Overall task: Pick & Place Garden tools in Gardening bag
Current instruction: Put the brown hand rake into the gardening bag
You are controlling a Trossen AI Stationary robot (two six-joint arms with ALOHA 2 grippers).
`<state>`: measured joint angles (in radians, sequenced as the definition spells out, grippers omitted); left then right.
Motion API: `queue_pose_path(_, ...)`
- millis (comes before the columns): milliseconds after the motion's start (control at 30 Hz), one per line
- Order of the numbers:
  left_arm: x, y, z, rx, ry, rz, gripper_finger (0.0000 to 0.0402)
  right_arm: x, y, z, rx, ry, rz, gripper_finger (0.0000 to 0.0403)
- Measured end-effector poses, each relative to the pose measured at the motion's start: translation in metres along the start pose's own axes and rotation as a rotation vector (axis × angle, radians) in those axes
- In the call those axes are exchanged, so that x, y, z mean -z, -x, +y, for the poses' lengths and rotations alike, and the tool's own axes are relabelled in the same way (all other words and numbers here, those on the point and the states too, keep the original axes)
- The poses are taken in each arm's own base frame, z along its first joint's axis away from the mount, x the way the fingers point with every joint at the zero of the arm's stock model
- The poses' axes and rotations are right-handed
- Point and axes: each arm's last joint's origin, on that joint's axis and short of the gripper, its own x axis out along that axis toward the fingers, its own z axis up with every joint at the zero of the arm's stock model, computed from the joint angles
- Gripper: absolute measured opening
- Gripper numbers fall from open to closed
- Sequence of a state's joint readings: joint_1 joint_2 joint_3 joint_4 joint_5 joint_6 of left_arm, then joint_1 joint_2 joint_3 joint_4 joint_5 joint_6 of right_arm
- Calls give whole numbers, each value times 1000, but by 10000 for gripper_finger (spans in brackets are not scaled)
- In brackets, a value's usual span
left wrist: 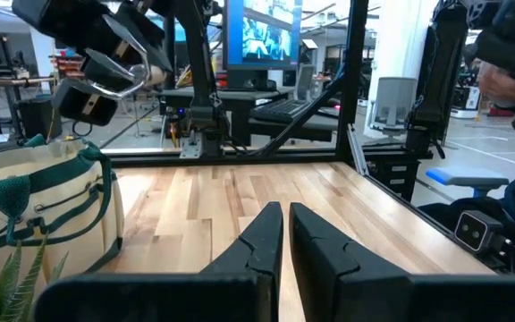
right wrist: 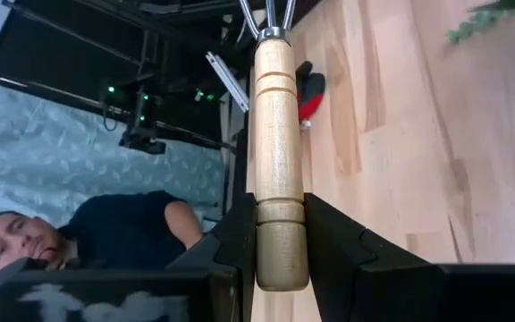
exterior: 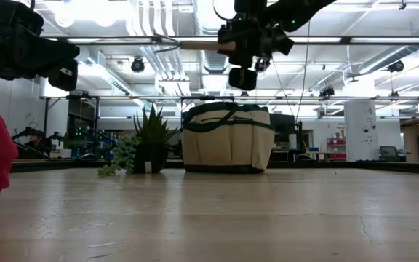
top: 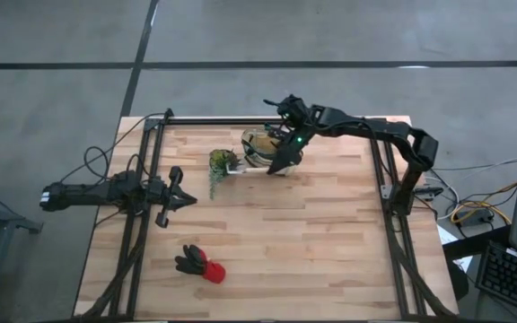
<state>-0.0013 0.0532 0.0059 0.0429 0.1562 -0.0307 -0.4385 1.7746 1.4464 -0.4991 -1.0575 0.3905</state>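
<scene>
Right gripper (right wrist: 280, 234) clamps the wooden-handled hand tool (right wrist: 277, 134) level in the air above the gardening bag (exterior: 227, 138) at the table's twelve o'clock edge, gloves (top: 201, 265) down at seven o'clock, left gripper (left wrist: 282, 234) waiting at nine o'clock with fingers narrowly apart.

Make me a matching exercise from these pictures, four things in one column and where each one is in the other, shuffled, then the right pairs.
Things
1. wooden-handled hand tool
2. round tan fabric bag with green trim
3. black-and-red gloves
4. small green potted plant

Places
A. lying on the table's near part, apart from the rest
B. clamped in the right gripper, above the bag
C. standing at the table's far side, under the right gripper
D. beside the bag, on the left arm's side

Pairs: 1-B, 2-C, 3-A, 4-D
</scene>
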Motion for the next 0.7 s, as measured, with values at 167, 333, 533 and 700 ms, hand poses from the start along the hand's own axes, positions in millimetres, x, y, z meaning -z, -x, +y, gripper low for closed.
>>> queue_pose_path(167,0,0,0,0,0,0,28,-1,0,-1,0,0,-3,69)
queue_pose_path(333,0,0,0,0,0,0,28,-1,-1,-1,1,1,-3,69)
queue_pose_path(533,0,0,0,0,0,0,28,-1,-1,-1,1,2,-4,69)
queue_pose_path(700,0,0,0,0,0,0,28,-1,-1,-1,1,6,-4,70)
